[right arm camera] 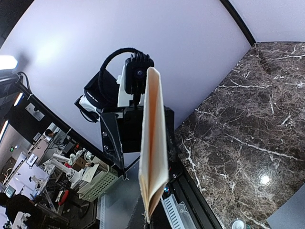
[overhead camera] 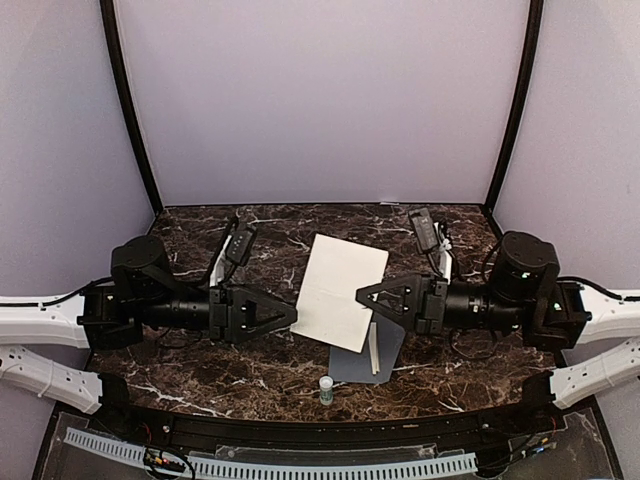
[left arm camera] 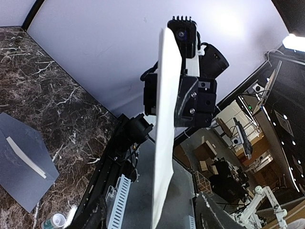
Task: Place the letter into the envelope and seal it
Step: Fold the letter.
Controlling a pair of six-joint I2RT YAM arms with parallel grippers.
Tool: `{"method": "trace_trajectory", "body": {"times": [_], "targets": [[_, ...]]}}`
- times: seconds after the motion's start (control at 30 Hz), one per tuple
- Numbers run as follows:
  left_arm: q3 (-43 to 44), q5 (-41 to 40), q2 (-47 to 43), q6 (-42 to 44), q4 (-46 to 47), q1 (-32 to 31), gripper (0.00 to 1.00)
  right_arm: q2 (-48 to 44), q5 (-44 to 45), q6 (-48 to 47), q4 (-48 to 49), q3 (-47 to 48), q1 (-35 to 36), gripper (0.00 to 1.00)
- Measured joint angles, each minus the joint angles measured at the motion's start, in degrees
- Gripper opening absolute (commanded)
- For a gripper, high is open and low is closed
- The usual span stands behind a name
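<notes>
slate-grey envelope [overhead camera: 350,362] lies flat on the marble worktop [overhead camera: 200,370], partly beneath the raised folded letter [overhead camera: 340,290]. right gripper [overhead camera: 360,296] jaws clench the letter's edge. left gripper [overhead camera: 294,315] sits at the opposite edge, and its jaws are open. a small bottle [overhead camera: 326,389] stands near.

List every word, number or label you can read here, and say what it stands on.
None can be read. No print shows on the letter, the envelope is plain grey, and any label on the small bottle is too small to read.
</notes>
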Motion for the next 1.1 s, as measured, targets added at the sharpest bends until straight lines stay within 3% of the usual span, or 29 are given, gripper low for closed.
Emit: {"method": "trace_trajectory", "body": {"times": [0.17, 0.27, 0.4, 0.67, 0.87, 0.97, 1.03, 1.1], "targets": [[3.76, -1.75, 0.02, 2.62, -3.96, 0.02, 0.64, 0.72, -5.22, -0.44, -1.16, 1.05, 0.00, 0.00], [5.49, -2.38, 0.37, 3.54, -4.96, 0.02, 0.43, 2.21, -8.66, -0.55, -1.14, 1.36, 0.00, 0.00], [6.16, -2.82, 1.25, 4.26, -5.27, 0.04, 0.22, 4.96, -12.11, -0.52, -1.11, 1.44, 0.02, 0.00], [6.16, -2.78, 1.55, 4.28, -5.20, 0.07, 0.01, 6.67, -14.38, -0.52, -0.74, 1.53, 0.02, 0.00], [5.88, -2.75, 0.83, 3.89, -4.63, 0.07, 0.00, 6.67, -14.73, -0.52, -0.76, 1.75, 0.00, 0.00], [5.73, -2.64, 0.55, 3.85, -4.11, 0.07, 0.21, 6.67, -14.73, -0.52, -0.72, 1.75, 0.02, 0.00], [5.64, -2.69, 0.37, 3.67, -4.09, 0.07, 0.31, 6.64, -14.75, -0.52, -0.76, 1.75, 0.00, 0.00], [5.57, -2.73, 0.13, 3.74, -4.04, 0.09, 0.34, 6.64, -14.78, -0.52, -0.76, 1.75, 0.00, 0.00]]}}
